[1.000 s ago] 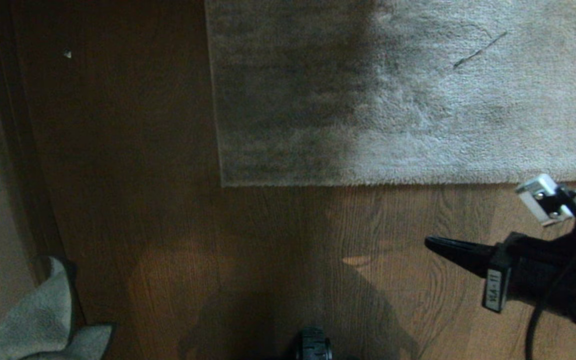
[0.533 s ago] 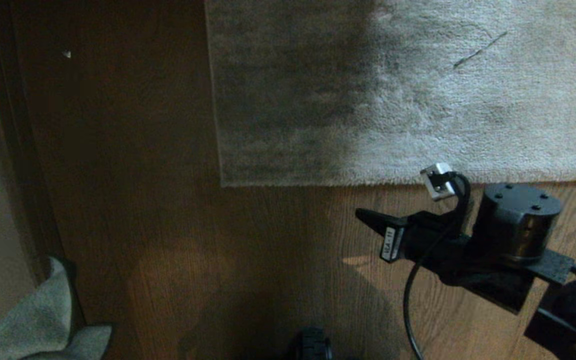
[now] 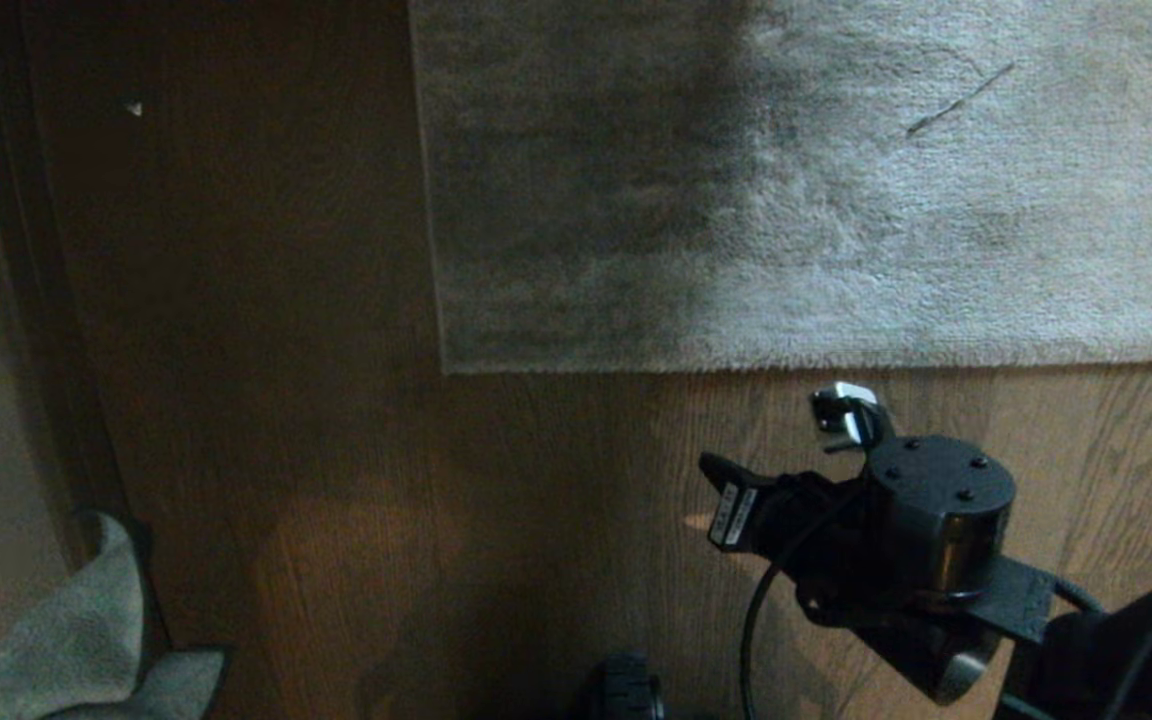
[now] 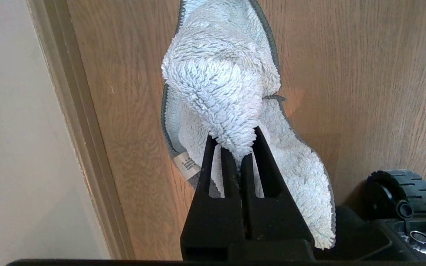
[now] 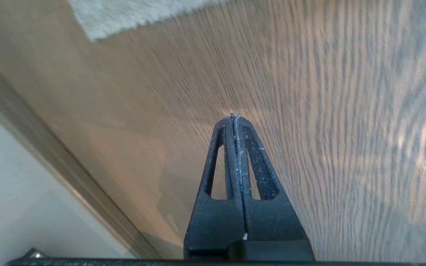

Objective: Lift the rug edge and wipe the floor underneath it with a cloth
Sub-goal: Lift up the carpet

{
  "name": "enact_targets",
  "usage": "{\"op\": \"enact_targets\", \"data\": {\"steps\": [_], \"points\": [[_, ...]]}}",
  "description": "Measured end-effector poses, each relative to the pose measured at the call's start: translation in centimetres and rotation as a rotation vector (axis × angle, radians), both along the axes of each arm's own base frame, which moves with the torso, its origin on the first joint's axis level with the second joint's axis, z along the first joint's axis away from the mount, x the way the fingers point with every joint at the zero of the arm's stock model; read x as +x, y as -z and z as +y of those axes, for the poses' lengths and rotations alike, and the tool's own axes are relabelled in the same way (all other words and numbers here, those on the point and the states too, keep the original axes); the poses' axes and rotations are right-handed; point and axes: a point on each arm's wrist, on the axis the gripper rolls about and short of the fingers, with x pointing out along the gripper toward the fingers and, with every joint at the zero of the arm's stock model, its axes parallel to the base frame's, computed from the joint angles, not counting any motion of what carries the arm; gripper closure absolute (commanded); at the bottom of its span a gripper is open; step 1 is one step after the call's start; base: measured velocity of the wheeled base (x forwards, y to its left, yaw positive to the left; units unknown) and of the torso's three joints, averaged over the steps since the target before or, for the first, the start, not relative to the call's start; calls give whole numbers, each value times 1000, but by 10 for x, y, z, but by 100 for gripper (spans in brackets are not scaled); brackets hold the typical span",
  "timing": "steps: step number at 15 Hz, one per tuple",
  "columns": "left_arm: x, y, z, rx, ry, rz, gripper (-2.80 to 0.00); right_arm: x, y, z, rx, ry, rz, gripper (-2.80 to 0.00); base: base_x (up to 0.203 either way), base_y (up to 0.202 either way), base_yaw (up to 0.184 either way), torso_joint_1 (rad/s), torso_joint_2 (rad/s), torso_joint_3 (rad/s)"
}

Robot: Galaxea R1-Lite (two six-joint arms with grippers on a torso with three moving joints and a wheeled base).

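Two grippers, two different states. Nearest the base, the left gripper (image 4: 237, 149) is parked low at the robot's left with its jaws pinched tight on a fold of the cloth (image 4: 227, 85); the rest of the rag hangs loose over the floor (image 3: 496, 470), close to the skirting board (image 4: 83, 147) and just beside the base wheel (image 4: 401, 188).

Further out, the right gripper (image 3: 711, 468) hovers over bare planks with its fingers pressed fully together, holding nothing, tip pointing towards the rug's corner. Beyond it the rug edge (image 3: 736, 366) lies flat on the floor, not lifted.

Risks, my read:
- Fingers are closed. If they reach the border like that they can't pinch it, just shove or ruck the pile.
- The edge lies flush, so the lower finger may ride over the top instead of getting under.
- The hanging cloth could drag or snag on the wheel if the base moves.
- The grip is on a single fold, so it could slip out once wiping pressure comes on.

Versus a second ago: the right arm has swung in from the right side, wrist rolled, tip now nearer the middle and closer to the corner. Rug, cloth and left arm are unchanged.
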Motion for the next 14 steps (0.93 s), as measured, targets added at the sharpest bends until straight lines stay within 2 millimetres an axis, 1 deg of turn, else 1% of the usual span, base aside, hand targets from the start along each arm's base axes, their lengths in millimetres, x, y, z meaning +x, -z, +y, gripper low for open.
{"op": "enact_targets", "data": {"steps": [1, 2, 4, 7, 9, 14], "points": [[0, 0, 0, 0, 0, 0, 0, -4, 3, 2, -6, 15, 1, 0, 0, 0, 0, 0, 0, 0], [0, 0, 0, 0, 0, 0, 0, -8, 6, 6, -20, 31, 4, -280, 0, 0, 0, 0, 0, 0], [0, 0, 0, 0, 0, 0, 0, -14, 11, 12, -42, 64, 2, -280, 0, 0, 0, 0, 0, 0], [0, 0, 0, 0, 0, 0, 0, -21, 14, 18, -47, 70, -12, -280, 0, 0, 0, 0, 0, 0], [0, 0, 0, 0, 0, 0, 0, -21, 14, 20, -25, 95, -36, -280, 0, 0, 0, 0, 0, 0], [0, 0, 0, 0, 0, 0, 0, -16, 26, 26, 28, 137, -82, -280, 0, 0, 0, 0, 0, 0]]}}
